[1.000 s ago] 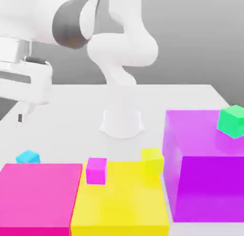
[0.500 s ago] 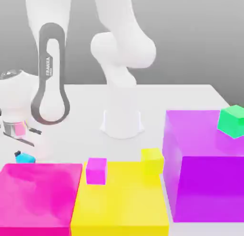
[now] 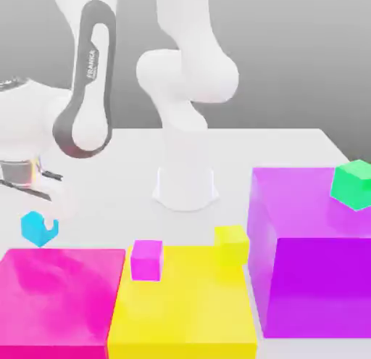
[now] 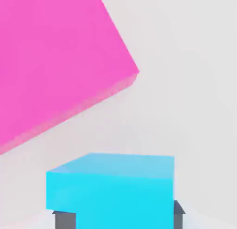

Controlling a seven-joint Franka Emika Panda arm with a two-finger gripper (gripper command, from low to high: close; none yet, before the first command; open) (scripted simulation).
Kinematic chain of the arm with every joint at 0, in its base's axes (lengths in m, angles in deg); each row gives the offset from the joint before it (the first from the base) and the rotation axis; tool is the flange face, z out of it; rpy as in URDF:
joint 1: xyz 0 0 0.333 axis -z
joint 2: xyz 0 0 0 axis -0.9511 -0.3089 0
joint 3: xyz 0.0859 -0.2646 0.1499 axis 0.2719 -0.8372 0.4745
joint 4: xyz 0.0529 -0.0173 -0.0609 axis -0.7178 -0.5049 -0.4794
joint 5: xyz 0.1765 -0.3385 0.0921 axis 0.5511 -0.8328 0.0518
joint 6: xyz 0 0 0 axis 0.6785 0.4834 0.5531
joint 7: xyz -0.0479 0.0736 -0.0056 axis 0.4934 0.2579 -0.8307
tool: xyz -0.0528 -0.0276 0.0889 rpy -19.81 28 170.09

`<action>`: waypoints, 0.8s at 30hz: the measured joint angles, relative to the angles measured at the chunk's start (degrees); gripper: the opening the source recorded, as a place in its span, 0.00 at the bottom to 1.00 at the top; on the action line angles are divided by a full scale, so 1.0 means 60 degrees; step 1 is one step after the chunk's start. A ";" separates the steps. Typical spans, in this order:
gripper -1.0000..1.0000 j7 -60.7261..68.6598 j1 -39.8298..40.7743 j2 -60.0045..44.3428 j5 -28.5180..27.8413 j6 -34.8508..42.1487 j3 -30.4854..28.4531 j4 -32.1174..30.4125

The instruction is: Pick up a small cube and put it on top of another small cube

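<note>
Cyan cube: the small cyan cube is hanging between the fingers, near the exterior view's left, just behind the pink block; in the hand view it is showing large and close.
Fingers: they are clamping on the small cyan cube, a dark fingertip appearing at each side of it in the hand view.
Arm: the white robot arm is rising from its base on the desk and reaching over toward the exterior view's left, its hand pointing down.
Pink block: the wide pink block is lying flat at the front, on the exterior view's left, with one corner showing near the cyan cube in the hand view.
Yellow block: the wide yellow block is lying just beside the pink one and is carrying two small cubes.
Magenta cube: the small magenta cube is resting on the yellow block, toward the pink block.
Yellow cube: the small yellow cube is sitting on the yellow block, toward the purple block.
Purple block: the tall purple block is standing at the exterior view's right.
Green cube: the small green cube is resting on top of the purple block.
</note>
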 joint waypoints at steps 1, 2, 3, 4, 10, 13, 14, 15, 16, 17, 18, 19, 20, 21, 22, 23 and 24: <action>0.00 0.0064 0.0103 0.0171 -0.0167 0.0128 0.0122 -0.0032; 0.00 0.0154 0.0389 0.0335 -0.0304 0.0254 0.0260 -0.0064; 0.00 0.0270 0.0332 0.0496 -0.0405 0.0379 0.0521 -0.0094; 0.00 0.0407 -0.0235 0.0655 -0.0479 0.0504 0.0782 -0.0125; 0.00 0.1381 -0.1340 0.1587 -0.0710 0.1252 0.1533 -0.0307; 0.00 0.1973 -0.1923 0.2045 -0.0678 0.1622 0.1921 -0.0399; 0.00 0.2180 -0.2130 0.2197 -0.0655 0.1744 0.2041 -0.0430; 0.00 0.2382 -0.2355 0.2349 -0.0636 0.1865 0.2144 -0.0461; 0.00 0.2597 -0.2568 0.2501 -0.0601 0.1989 0.2260 -0.0492; 0.00 0.2814 -0.2786 0.2653 -0.0563 0.2112 0.2371 -0.0523; 0.00 0.3034 -0.3007 0.2805 -0.0521 0.2235 0.2480 -0.0554; 0.00 0.3256 -0.3234 0.2958 -0.0477 0.2358 0.2584 -0.0585; 0.00 0.3479 -0.3463 0.3110 -0.0431 0.2480 0.2685 -0.0616; 0.00 0.3705 -0.3693 0.3262 -0.0381 0.2602 0.2786 -0.0647; 0.00 0.3932 -0.3928 0.3414 -0.0330 0.2724 0.2882 -0.0678; 0.00 0.4161 -0.4165 0.3567 -0.0277 0.2847 0.2975 -0.0709; 0.00 0.4393 -0.4400 0.3719 -0.0220 0.2969 0.3071 -0.0740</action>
